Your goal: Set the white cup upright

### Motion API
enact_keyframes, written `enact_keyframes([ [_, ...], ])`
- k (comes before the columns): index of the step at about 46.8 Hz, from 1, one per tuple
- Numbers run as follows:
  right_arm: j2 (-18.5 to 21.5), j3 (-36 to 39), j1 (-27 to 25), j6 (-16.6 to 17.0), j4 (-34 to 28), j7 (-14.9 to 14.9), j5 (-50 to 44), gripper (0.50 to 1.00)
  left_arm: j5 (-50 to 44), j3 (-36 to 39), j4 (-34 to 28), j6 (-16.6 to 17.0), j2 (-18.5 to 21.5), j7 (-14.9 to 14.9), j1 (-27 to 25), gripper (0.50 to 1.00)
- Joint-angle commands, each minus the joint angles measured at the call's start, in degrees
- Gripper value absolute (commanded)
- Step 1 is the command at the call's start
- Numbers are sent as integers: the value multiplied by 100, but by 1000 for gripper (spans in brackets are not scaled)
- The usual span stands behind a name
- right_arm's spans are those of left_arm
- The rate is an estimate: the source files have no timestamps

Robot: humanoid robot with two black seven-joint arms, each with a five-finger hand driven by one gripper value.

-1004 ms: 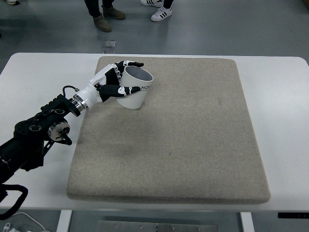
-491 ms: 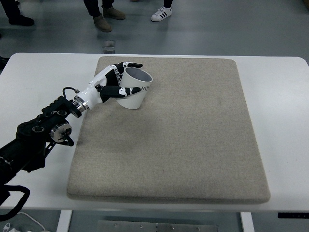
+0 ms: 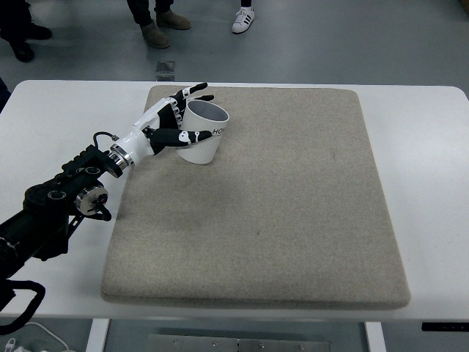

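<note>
From where I sit, the grey mat [image 3: 293,198] lies bare over its whole middle, right side and near edge, so a hand can sweep across it freely. The only thing standing on it is the white cup [image 3: 203,134], tilted to the right near the far left corner. My left hand [image 3: 167,122] crowds the cup's left side, fingers spread around it, and the arm behind it blocks the approach from the left edge. The cup's right side is open. The white bench [image 3: 429,161] shows a clear strip right of the mat. Beyond the far edge, people's feet [image 3: 155,33] stand on the floor.
</note>
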Motion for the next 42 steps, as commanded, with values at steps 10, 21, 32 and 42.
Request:
enact_keyframes([
  [10, 0, 0, -2, 0, 0, 0, 0, 930, -9, -18, -67, -122, 67, 0, -62, 996],
  [21, 0, 0, -2, 0, 0, 0, 0, 930, -17, -106, -295, -219, 260, 0, -88, 996],
  [32, 0, 0, -2, 0, 0, 0, 0, 930, -667, -97, -507, -281, 585, 0, -386, 996],
  [42, 0, -9, -19, 0, 0, 0, 0, 930, -1669, -9, 169, -272, 595, 0, -852, 996],
])
